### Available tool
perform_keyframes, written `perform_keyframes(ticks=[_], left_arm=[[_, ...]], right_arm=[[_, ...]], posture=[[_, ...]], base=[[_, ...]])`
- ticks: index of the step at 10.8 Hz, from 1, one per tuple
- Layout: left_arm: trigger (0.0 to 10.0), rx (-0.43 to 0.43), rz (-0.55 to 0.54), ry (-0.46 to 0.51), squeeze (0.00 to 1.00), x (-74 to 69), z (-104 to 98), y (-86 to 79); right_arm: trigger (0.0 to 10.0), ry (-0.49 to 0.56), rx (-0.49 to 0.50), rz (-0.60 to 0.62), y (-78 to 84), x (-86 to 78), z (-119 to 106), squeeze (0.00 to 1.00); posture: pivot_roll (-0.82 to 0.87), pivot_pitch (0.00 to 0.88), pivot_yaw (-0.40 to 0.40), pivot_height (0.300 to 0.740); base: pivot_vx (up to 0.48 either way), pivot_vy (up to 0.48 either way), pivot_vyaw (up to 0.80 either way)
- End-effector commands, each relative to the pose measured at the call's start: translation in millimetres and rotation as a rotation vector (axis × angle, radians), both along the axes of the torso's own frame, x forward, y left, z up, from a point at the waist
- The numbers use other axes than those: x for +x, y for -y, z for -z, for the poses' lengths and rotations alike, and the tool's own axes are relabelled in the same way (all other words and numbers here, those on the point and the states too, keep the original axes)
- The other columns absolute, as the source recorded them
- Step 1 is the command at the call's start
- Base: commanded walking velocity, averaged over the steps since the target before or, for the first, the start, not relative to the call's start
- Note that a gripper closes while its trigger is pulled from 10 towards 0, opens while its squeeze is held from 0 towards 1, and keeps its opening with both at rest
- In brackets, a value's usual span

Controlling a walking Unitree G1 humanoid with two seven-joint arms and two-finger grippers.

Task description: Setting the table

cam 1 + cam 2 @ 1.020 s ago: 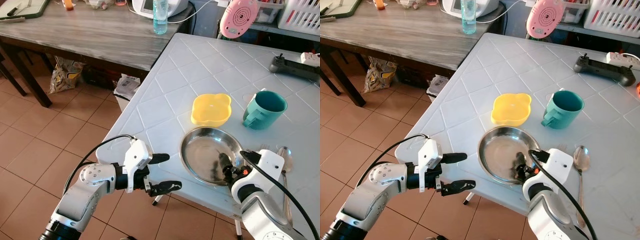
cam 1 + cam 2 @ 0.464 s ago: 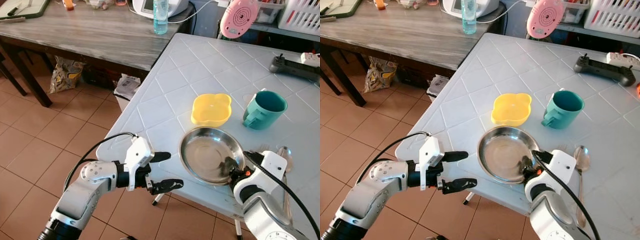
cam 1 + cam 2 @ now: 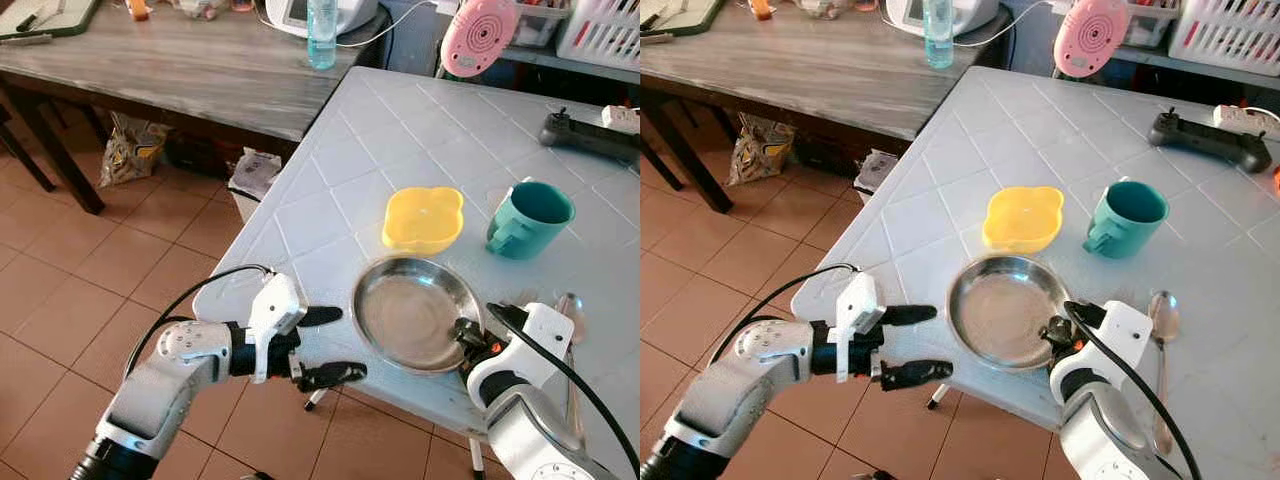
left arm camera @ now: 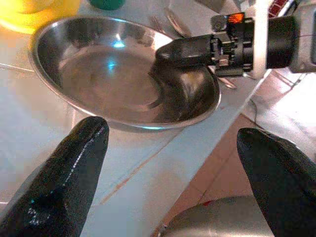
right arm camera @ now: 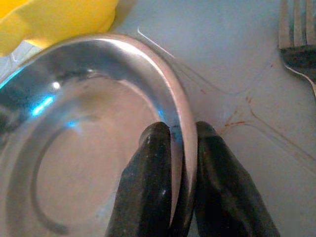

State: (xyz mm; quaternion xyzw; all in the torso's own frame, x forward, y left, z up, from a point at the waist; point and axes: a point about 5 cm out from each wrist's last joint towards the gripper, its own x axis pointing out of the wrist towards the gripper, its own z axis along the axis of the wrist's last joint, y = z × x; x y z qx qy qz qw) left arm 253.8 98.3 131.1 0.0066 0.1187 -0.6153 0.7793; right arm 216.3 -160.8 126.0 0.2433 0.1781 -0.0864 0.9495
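Observation:
A round steel plate (image 3: 410,310) lies near the front edge of the white tiled table (image 3: 400,130). My right gripper (image 3: 467,330) is shut on the plate's right rim (image 5: 180,123), one finger inside and one outside. Just behind the plate sits a yellow bowl (image 3: 424,218), with a teal mug (image 3: 528,218) to its right. A spoon (image 3: 1160,330) and a fork (image 5: 296,34) lie right of the plate. My left gripper (image 3: 325,346) is open, level with the table's front left edge, its fingers (image 4: 74,163) pointing at the plate (image 4: 123,74) without touching it.
A dark wooden table (image 3: 170,60) with a clear bottle (image 3: 320,30) stands to the left rear. A pink fan (image 3: 478,35), a black controller (image 3: 585,135) and a white basket (image 3: 600,30) sit at the white table's far side. Tiled floor (image 3: 90,270) lies left of me.
The steel plate has slid a little to the left along the table, held by my right gripper at its rim. The left arm has barely moved.

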Motion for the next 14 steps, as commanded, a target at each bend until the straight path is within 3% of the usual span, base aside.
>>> perform_keyframes(ticks=[1,5,7,9,11,12,14], left_arm=[[10.0,-0.002,0.017,0.01,0.0,-0.2,-4.7,-1.5],[10.0,-0.003,0.017,-0.006,0.0,1.8,-2.1,-2.7],[10.0,-0.006,-0.11,0.008,0.0,22.1,7.3,-14.7],[10.0,0.0,-0.272,0.047,0.0,49.6,3.9,-31.6],[10.0,-0.033,-0.383,0.079,0.0,59.0,-0.9,-40.9],[10.0,-0.047,-0.436,0.099,0.0,59.2,-1.1,-41.6],[10.0,-0.085,-0.535,0.102,0.0,57.8,4.5,-36.9]], right_arm=[[0.0,-0.037,0.064,0.011,-8.7,-2.3,6.8,0.0],[0.0,-0.04,0.061,0.015,-7.3,-3.0,7.9,0.0],[0.0,-0.036,0.037,-0.004,-5.3,-4.0,10.4,0.0],[0.0,-0.003,-0.034,-0.074,-6.3,-4.4,12.8,0.0],[0.0,0.104,-0.068,-0.158,-12.8,-0.5,3.6,0.0],[0.0,0.168,-0.117,-0.146,-10.1,2.5,-5.4,0.0],[0.0,0.331,-0.123,-0.126,-9.4,7.6,-28.6,0.0]], posture=[[0.04,0.156,0.006,0.74],[0.04,0.158,0.006,0.74],[0.04,0.154,0.005,0.74],[0.04,0.147,-0.001,0.74],[0.05,0.141,-0.005,0.74],[0.05,0.14,-0.006,0.74],[0.05,0.133,-0.009,0.74]], base=[[0.0,0.0,0.0],[0.0,0.0,0.0],[0.0,0.0,0.0],[0.0,0.0,0.0],[0.0,0.0,0.0],[0.0,0.0,0.0],[0.0,0.0,0.0]])
